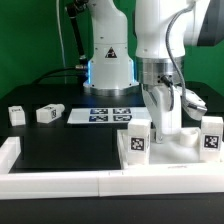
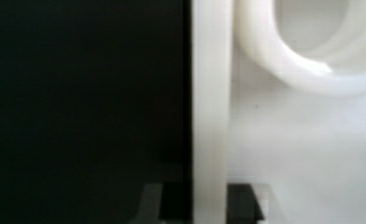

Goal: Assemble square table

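The square table top lies flat on the black surface, nearer the camera than the marker board and off toward the exterior view's right of it. Two tagged legs stand upright at its near corners. One is on the side closer to the marker board and the other is on the far side from it. Whether they are fixed in place I cannot tell.

The claw comes straight down onto the top between those two legs. In the wrist view its dark fingertips are clenched on the top's thin raised rim, with black surface on one side of the rim and the white tray floor on the other. A rounded white ring is moulded into that floor.

Two more legs lie loose on the surface toward the exterior view's left of the marker board. One is just beside it and the other is farther out.

White border bars run along the near edge, in front of the marker board, and turn up the left side. The arm's base stands directly behind the marker board.
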